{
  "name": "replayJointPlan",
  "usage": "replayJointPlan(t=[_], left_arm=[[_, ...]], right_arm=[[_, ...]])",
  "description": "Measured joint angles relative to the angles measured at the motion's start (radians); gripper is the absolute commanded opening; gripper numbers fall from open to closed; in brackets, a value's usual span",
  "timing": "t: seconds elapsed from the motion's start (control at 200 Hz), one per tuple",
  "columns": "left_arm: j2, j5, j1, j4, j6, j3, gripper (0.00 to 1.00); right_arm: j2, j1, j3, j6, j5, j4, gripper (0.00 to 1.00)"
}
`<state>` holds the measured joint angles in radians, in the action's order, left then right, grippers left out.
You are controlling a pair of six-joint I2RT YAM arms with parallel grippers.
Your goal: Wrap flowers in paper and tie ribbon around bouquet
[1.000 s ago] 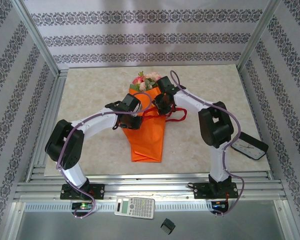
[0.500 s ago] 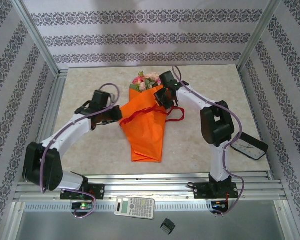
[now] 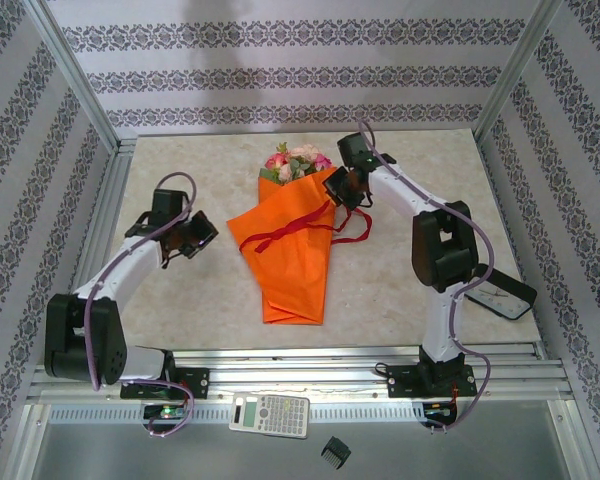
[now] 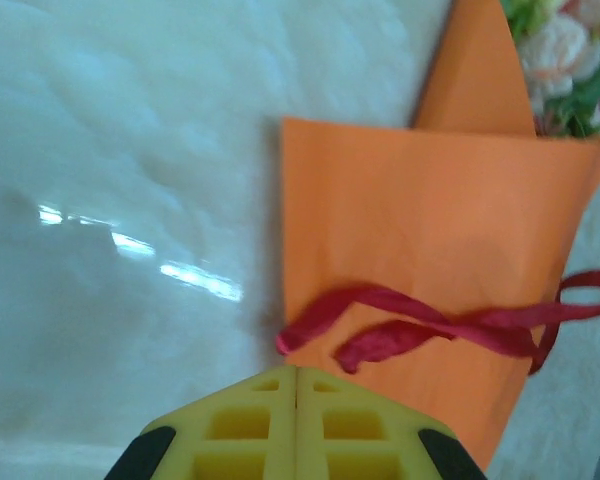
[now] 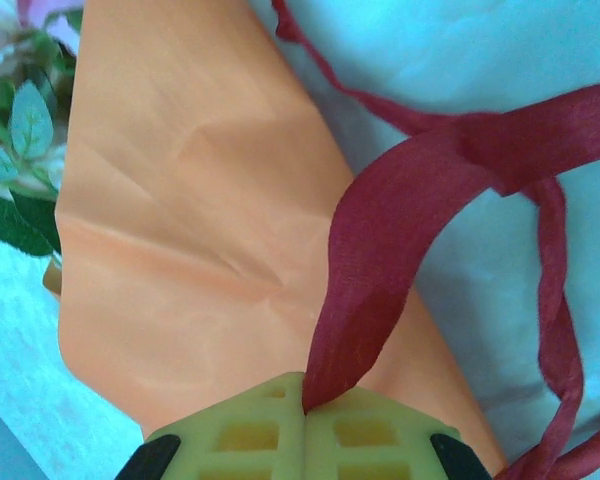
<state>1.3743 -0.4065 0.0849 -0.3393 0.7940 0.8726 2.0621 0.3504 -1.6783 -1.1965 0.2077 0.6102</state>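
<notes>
The bouquet lies in the middle of the table, its orange paper a cone with the narrow end toward me. The flowers show at the far, wide end. The dark red ribbon crosses the paper and loops onto the table on its right. My right gripper sits at the cone's upper right edge, shut on a ribbon strand just above the paper. My left gripper is left of the bouquet, apart from it, shut and holding nothing. Two loose ribbon ends lie on the paper just beyond its fingertips.
A calculator and a small black clip lie on the near ledge below the arm bases. A dark flat device rests at the table's right edge. Patterned walls and metal rails enclose the table.
My left arm drew back to the left, off the bouquet. The right gripper closed on the ribbon and shifted up and right. The paper's left flap spread outward.
</notes>
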Motion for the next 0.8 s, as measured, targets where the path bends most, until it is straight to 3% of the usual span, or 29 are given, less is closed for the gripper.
replayJointPlan(t=[0.19, 0.36, 0.604, 0.799], left_arm=[[0.031, -0.034, 0.132, 0.010, -0.030, 0.026, 0.25], [0.080, -0.029, 0.224, -0.037, -0.120, 0.060, 0.36], [0.240, 0.045, 0.340, -0.138, -0.344, 0.166, 0.45], [0.328, 0.152, 0.367, -0.183, -0.447, 0.249, 0.51]], right_arm=[[0.051, 0.041, -0.069, 0.008, 0.024, 0.006, 0.00], [0.080, 0.066, -0.095, 0.019, 0.037, 0.013, 0.00], [0.097, 0.078, -0.096, 0.019, 0.048, 0.036, 0.00], [0.097, 0.078, -0.096, 0.019, 0.048, 0.037, 0.00]])
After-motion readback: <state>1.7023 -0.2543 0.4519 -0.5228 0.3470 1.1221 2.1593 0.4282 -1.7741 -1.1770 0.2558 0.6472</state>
